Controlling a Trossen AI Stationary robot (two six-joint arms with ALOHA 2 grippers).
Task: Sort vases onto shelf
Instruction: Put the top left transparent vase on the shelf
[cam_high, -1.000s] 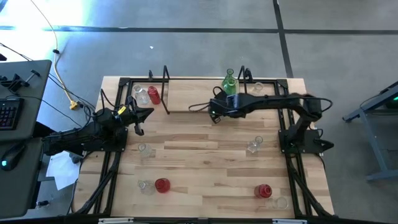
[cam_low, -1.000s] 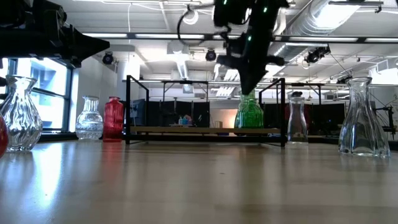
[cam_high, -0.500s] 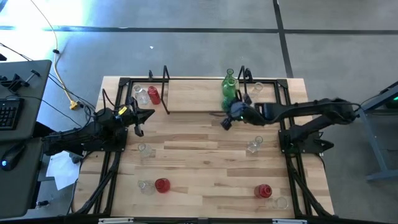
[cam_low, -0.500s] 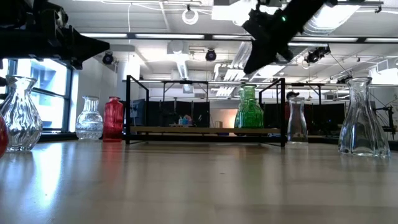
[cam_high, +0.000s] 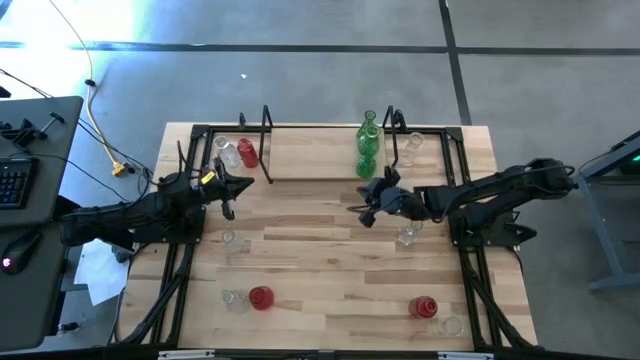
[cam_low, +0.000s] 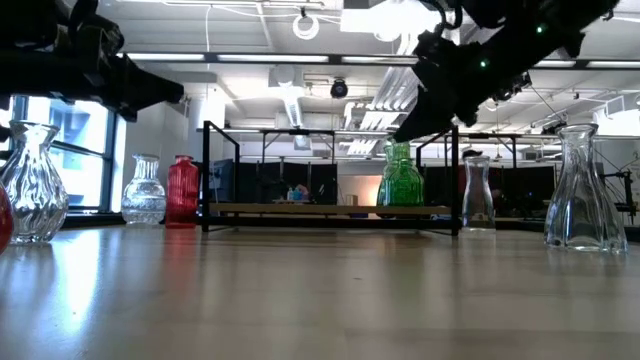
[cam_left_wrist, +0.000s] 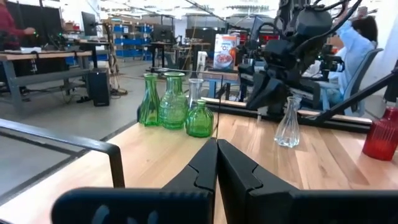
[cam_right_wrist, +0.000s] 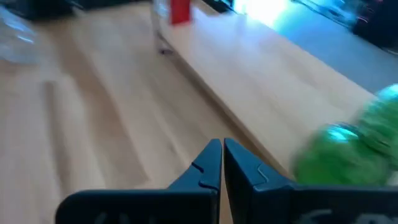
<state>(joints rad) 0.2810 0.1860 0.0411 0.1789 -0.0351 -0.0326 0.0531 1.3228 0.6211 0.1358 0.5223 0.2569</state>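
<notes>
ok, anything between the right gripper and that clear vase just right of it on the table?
Nothing visible. The right gripper, shut and empty, hangs beside the clear vase, with bare tabletop between them.

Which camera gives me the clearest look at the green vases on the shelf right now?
The left wrist view: the green vases stand unobstructed as three separate bottles, side on. The high view shows them only from above, bunched at the shelf's right end. The low view shows one green vase side-on. The right wrist view catches a green blur.
</notes>
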